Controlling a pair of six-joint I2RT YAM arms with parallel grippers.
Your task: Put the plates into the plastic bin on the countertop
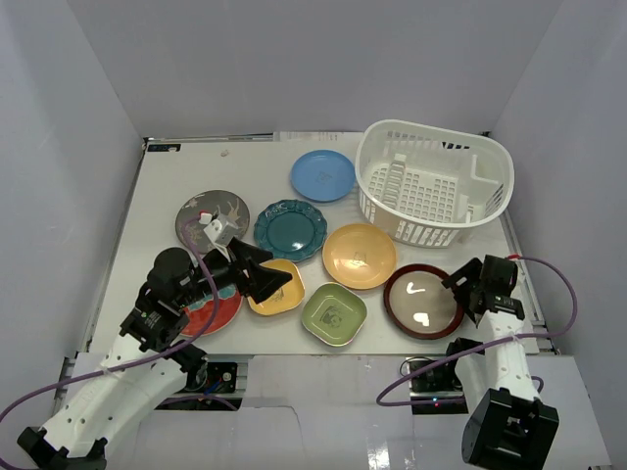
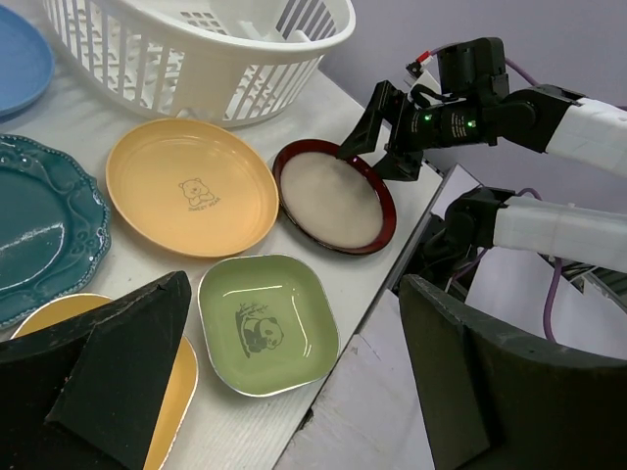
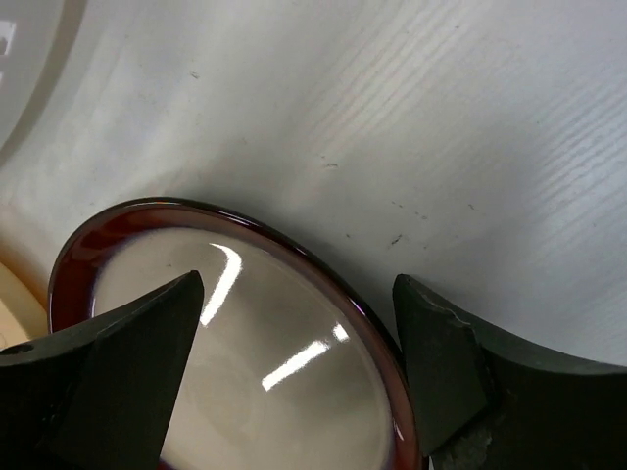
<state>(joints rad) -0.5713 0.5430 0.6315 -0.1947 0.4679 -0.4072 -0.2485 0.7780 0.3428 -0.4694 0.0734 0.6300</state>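
straddling maroon-rimmed plate [image 3: 274, 377] rim, right gripper [image 3: 296, 284] spread; clearest from right wrist.

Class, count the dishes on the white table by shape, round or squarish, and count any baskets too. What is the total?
Round plates: 6 (grey, light blue, teal, orange, maroon-rimmed, red)
Squarish plates: 2 (yellow, green)
White basket: 1
Total: 9

No words or numbers are coming through clearly anywhere. The orange plate [image 2: 191, 186], near the middle of the table, is showing a tiny line of lettering under its bear drawing, too small to read. The green plate [image 2: 267, 323] at the near edge is showing only a panda.
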